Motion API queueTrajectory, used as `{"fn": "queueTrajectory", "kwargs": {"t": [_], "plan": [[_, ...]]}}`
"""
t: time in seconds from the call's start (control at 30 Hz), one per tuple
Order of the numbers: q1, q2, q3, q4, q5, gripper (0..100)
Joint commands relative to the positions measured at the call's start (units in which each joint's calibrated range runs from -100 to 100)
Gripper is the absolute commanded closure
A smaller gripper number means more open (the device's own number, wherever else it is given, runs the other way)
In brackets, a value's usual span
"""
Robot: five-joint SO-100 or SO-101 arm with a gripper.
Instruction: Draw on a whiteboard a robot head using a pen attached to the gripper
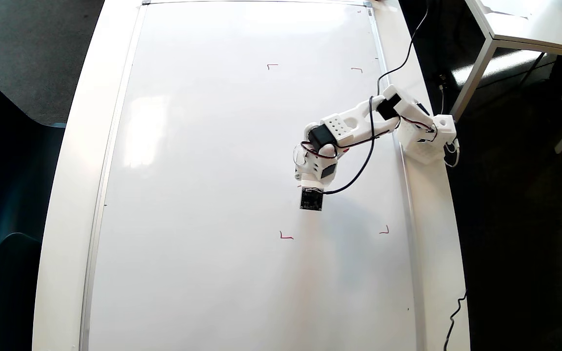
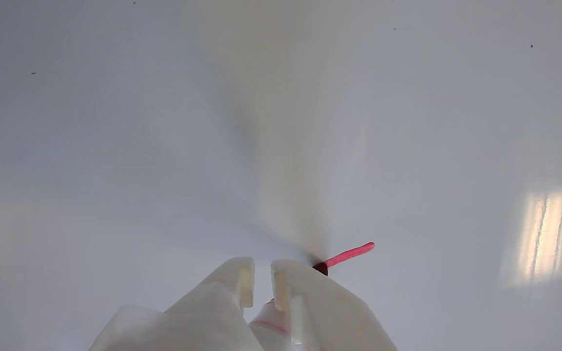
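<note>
One whiteboard (image 1: 203, 195) carries four red corner ticks (image 1: 286, 236) in the overhead view, beneath one white arm (image 1: 359, 124) with one gripper (image 2: 261, 278) and one pen (image 2: 273, 317), while the wrist view shows one short red stroke (image 2: 349, 254).

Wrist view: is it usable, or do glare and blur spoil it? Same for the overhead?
Wrist view: pincer soft and close, a window reflection at right on the whiteboard, a broad shadow at centre, yet the red stroke reads clearly. Overhead view: sharp, glare patch left of centre, edges bowed by the lens.
</note>
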Motion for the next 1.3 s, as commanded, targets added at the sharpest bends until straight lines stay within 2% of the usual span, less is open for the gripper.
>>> {"fn": "queueTrajectory", "kwargs": {"t": [0.0, 0.13, 0.23, 0.53, 0.93, 1.27], "plan": [[-1.26, -3.38, 11.25, 0.16, -0.19, 99], [-3.03, -10.26, 23.78, -2.02, -0.29, 99], [-4.35, -15.37, 33.13, -4.19, -2.33, 99], [-5.82, -22.67, 48.38, -8.18, -2.06, 99], [-4.35, -22.42, 49.56, -8.18, -2.28, 99], [6.48, -23.34, 56.46, -8.01, -1.9, 99]]}}
